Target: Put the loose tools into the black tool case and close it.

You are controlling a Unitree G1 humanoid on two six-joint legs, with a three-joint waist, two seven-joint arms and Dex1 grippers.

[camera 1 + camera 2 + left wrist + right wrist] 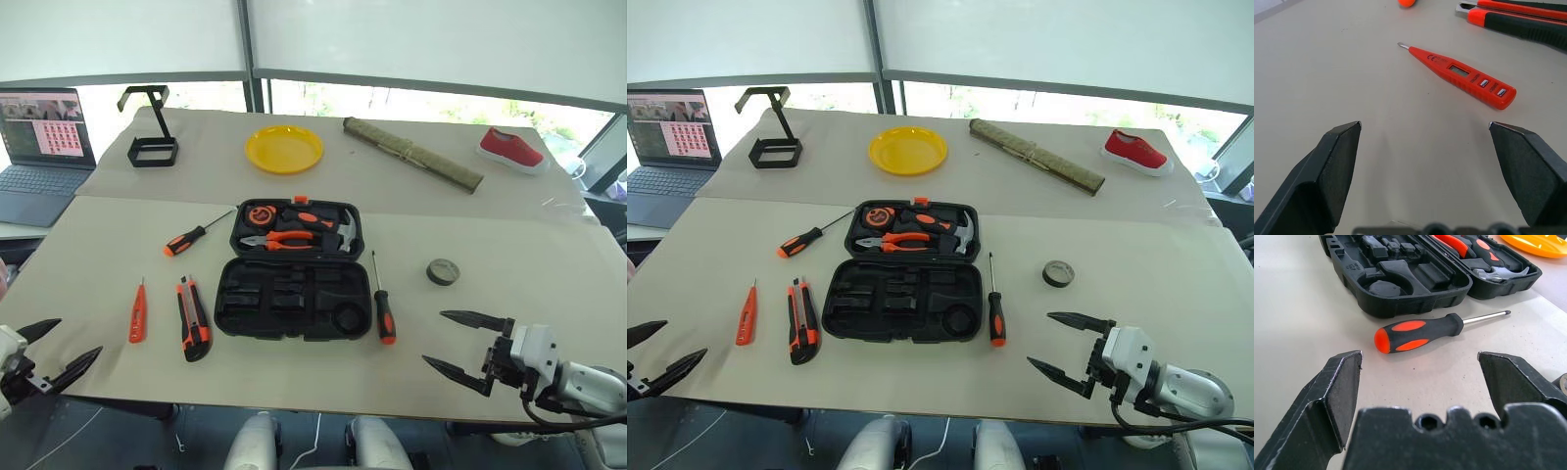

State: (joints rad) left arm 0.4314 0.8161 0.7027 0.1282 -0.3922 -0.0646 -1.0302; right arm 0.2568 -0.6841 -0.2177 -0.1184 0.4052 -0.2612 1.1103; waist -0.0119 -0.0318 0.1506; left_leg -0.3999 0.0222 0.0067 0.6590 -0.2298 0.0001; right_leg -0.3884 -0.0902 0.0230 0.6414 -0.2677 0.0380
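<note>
The black tool case point(257, 318) lies open mid-table; its far half holds pliers and a hammer, and the near half's recesses are bare. One screwdriver point(196, 235) lies left of the case and another point(383, 305) along its right side. The orange tester screwdriver point(137, 313) and the utility knife point(193, 318) lie at the front left. A grey roll point(443, 271) sits to the right. My left gripper point(80, 335) is open near the front left edge, facing the tester point(1459, 76). My right gripper point(432, 337) is open at the front right, facing the screwdriver point(1420, 333).
At the back stand a black wire stand point(152, 137), a yellow plate point(284, 149), a rolled mat point(411, 154) and a red shoe point(511, 149). A laptop point(39, 147) sits on a side table at the far left. Both grippers hover by the table's front edge.
</note>
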